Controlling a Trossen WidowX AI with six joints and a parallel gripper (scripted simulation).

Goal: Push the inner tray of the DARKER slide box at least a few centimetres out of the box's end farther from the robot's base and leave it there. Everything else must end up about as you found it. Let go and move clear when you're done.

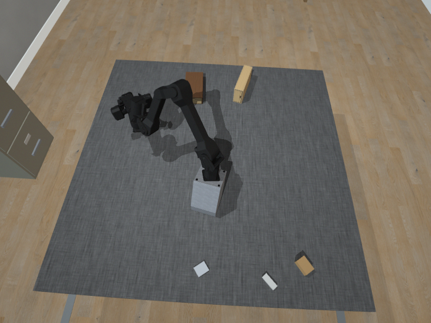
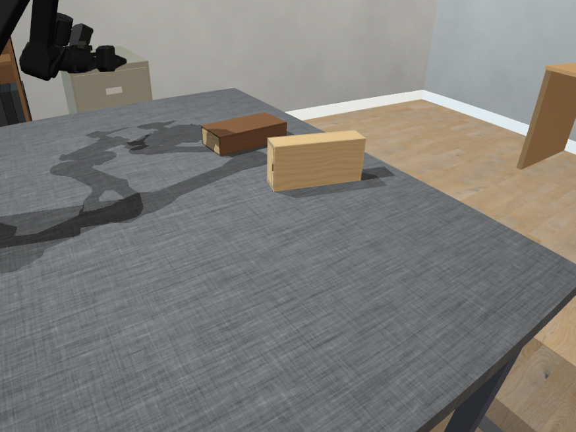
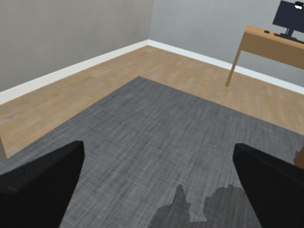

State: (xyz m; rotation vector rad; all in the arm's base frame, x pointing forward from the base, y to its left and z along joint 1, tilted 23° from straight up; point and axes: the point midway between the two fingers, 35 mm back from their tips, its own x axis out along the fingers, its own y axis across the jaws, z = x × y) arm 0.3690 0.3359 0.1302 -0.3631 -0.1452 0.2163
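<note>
Floorboards are seen beyond the grey table top's point(image 1: 287, 193) far edge, just past the dark slide box point(image 1: 194, 82). The gripper point(image 1: 115, 109) is held spread and unladen, raised well apart from that box.

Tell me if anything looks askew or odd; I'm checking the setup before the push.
The lighter slide box stands on its long edge, while the darker slide box lies flat. Nothing looks spilled or damaged.
</note>
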